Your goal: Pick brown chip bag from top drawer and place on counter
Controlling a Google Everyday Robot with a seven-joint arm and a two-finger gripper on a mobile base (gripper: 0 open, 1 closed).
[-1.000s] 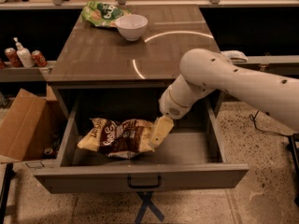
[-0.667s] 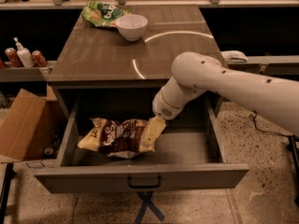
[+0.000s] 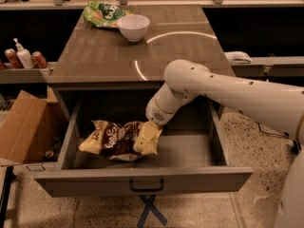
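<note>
gripper down in open top drawer | at right end of brown chip bag | grip state: cannot tell | white bowl on counter

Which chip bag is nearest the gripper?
The brown chip bag in the top drawer, gripper at its right end; the green chip bag lies on the counter.

White bowl beside green chip bag.
</note>
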